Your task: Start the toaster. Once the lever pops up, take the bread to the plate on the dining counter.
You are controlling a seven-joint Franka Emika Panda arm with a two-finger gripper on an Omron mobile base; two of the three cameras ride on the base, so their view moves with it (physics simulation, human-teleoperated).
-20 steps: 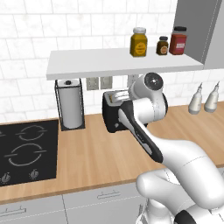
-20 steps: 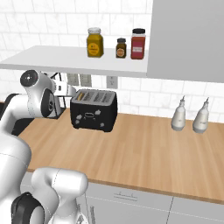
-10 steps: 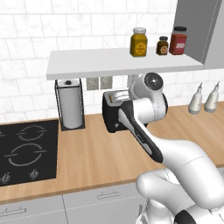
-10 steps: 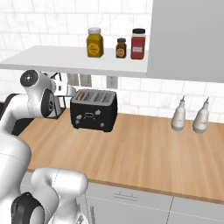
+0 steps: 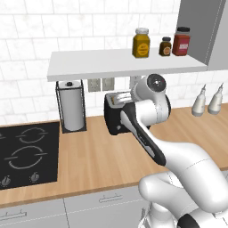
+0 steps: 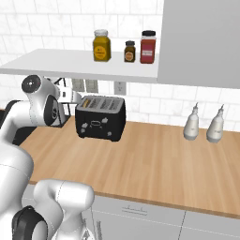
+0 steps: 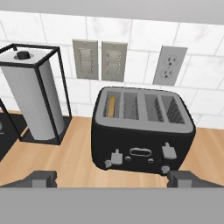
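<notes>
White wall tiles back a light-wood counter [image 7: 78, 157] where the toaster [image 7: 142, 131] stands, just ahead of the gripper [image 7: 111, 177] and framed between its two dark fingertips [image 7: 41, 178], which are spread wide and grasp nothing. Its long axis runs across the hand view, from one fingertip toward the other, parallel to the wall, and its front face with two pale levers and small knobs points back at the fingers. Four slots lie side by side along the top, each running from front to back. In the slot nearest the left fingertip sits the bread [image 7: 112, 106], standing on edge, its thin tan top edge showing; how deep it sits is hard to tell from this angle. The left lever looks to be lower than the right one, and tilted a little. Beyond the left fingertip and beside the toaster stands a paper towel roll [image 7: 33, 100] in a black wire holder. On the wall behind the toaster are two switch plates [image 7: 100, 60] and an outlet [image 7: 169, 66]. From the right base view, the toaster [image 6: 100, 117] sits under a white shelf [image 6: 79, 63] carrying three jars [image 6: 101, 45]
</notes>
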